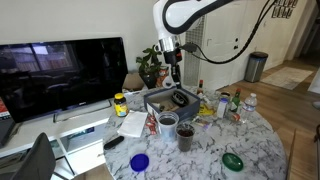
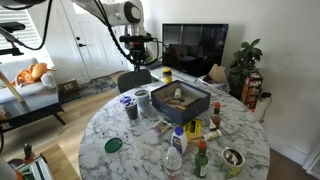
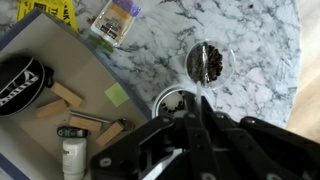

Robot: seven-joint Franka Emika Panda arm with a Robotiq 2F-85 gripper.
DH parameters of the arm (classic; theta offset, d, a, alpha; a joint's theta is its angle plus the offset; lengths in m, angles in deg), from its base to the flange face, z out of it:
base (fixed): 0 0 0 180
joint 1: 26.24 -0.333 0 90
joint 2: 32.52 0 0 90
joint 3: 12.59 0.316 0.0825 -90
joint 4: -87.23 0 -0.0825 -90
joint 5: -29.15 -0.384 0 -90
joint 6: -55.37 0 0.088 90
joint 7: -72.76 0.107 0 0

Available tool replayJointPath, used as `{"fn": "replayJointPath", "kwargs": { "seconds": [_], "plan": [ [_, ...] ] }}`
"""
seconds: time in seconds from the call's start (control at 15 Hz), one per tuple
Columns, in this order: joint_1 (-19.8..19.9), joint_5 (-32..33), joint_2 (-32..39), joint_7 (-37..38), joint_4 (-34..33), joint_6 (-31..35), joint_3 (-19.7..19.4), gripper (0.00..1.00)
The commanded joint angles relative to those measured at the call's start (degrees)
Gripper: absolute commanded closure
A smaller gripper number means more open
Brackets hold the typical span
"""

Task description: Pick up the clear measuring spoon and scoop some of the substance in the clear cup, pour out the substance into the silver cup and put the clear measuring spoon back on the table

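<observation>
My gripper (image 3: 196,118) is shut on the clear measuring spoon (image 3: 198,97), and a thin clear strip of it sticks out past the fingertips. In both exterior views the gripper (image 1: 175,68) (image 2: 138,60) hangs well above the table (image 1: 255,145) (image 2: 140,150). In the wrist view the clear cup (image 3: 210,62) holds the dark substance (image 3: 212,66) and stands just beyond the fingers. The silver cup (image 3: 160,97) is directly under the fingertips and partly hidden. Both cups stand side by side by the box: the silver cup (image 1: 168,121) (image 2: 142,98) and the clear cup (image 1: 185,136) (image 2: 131,109).
A dark blue open box (image 3: 60,75) (image 1: 170,98) (image 2: 180,98) with small items lies beside the cups. A snack packet (image 3: 115,20) lies near it. Bottles (image 1: 237,105) (image 2: 176,150), a blue lid (image 1: 139,161) and a green lid (image 1: 232,160) (image 2: 113,144) crowd the table. A TV (image 1: 60,70) stands behind.
</observation>
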Motion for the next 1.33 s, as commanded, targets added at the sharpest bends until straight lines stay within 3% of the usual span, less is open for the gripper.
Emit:
{"fn": "replayJointPath", "kwargs": {
  "seconds": [0.0, 0.6, 1.27],
  "plan": [
    [-2.94, 5.72, 2.81, 3.29, -1.29, 1.12, -1.19, 0.99],
    [-6.52, 15.13, 7.74, 7.14, -0.24, 2.25, -2.27, 0.99],
    [-11.22, 27.46, 8.48, 12.92, 2.56, 4.62, -3.76, 0.99]
  ]
}}
